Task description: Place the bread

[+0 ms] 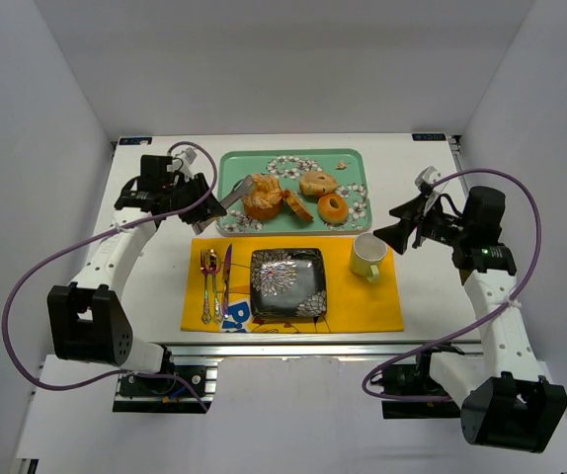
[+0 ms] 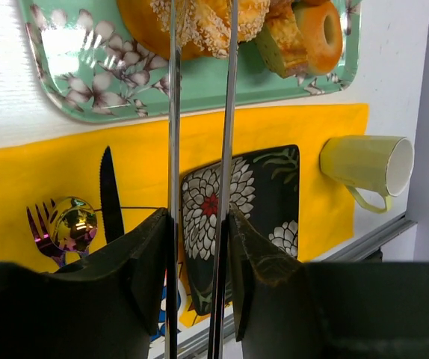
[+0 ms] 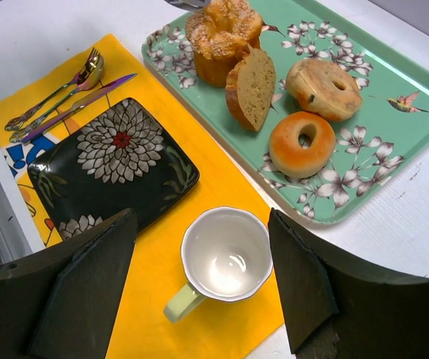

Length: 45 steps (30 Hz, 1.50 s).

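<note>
Now | left gripper (image 2: 198, 228) clamped on silver metal tongs (image 2: 174, 112), reaching sugared round bread (image 2: 208, 26) on green floral tray (image 2: 80, 82) | right gripper (image 3: 201, 217) fingers apart

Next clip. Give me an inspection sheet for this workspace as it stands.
Surface: white table with a yellow mat on it.
Job's things: bun, slice, pale bagel and brown bagel on the green tray. The black plate on the mat is bare.
Clutter: cup, fork, spoon and knife on the mat.
Grippers: left gripper shut on tongs, which reach to the bun. Right gripper open, above the cup.
Cables: left cable and right cable, both purple, loop wide of the mat.
Surroundings: white walls; metal rail and black mounts along the table's front edge.
</note>
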Available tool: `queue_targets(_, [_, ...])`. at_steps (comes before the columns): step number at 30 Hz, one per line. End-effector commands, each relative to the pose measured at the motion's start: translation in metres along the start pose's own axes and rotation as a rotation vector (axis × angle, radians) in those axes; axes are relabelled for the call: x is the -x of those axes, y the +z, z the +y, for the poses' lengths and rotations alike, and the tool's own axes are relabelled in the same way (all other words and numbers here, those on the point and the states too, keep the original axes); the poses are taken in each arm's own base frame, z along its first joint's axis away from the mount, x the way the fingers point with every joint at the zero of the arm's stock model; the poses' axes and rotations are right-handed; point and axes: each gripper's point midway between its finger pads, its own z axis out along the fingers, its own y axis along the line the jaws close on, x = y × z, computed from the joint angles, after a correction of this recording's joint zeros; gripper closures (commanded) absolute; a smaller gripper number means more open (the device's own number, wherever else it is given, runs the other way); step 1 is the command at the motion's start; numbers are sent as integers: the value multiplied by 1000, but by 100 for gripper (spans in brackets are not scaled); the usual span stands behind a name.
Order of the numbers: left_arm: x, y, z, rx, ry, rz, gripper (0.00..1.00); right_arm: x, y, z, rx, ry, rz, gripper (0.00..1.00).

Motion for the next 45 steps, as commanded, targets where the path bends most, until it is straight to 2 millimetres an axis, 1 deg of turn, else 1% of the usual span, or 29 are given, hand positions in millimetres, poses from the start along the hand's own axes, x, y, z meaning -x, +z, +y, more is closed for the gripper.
queue_targets(1, [19,-15,-9,47,20,-76,54,20,-7,8,11,-38,-29,24])
queue_targets(2, [20,-14,-3,80,22,-78,54,20,-7,8,12,-38,-29,24])
queue_targets(5, [28,-20,0,122,32,-102,54,18,-8,10,11,-37,-27,24])
queue_targets(8, [41,-30,-10,109,57,-149,53,17,-8,11,13,-34,-27,24])
queue_targets(10, [46,-35,-15,102,68,-164,53,16,-8,11,14,-30,-25,24])
queue_targets(12, [46,-35,-13,108,73,-162,53,16,-8,11,15,-30,-27,24])
queue_targets(16, [34,-20,-6,102,64,-99,52,16,-8,11,15,-32,-30,24])
queue_targets(20, [30,-8,1,102,65,-76,50,15,-8,12,15,-31,-27,24])
queue_targets(25, [29,4,2,81,75,-42,49,12,-8,13,17,-24,-25,24])
queue_targets(29, [23,20,1,53,84,4,48,11,-8,13,16,-21,-24,24])
queue_targets(33, [16,29,0,41,87,37,47,11,-8,12,13,-21,-23,24])
queue_targets(37, [8,35,1,33,84,67,47,11,-8,11,9,-20,-24,24])
queue_targets(41, [5,33,0,31,85,73,48,10,-8,11,8,-19,-24,24])
queue_targets(44, [6,30,-2,30,92,66,53,10,-8,11,8,-16,-23,24])
queue_targets(45, [5,30,0,36,93,68,57,11,-8,12,11,-16,-26,24])
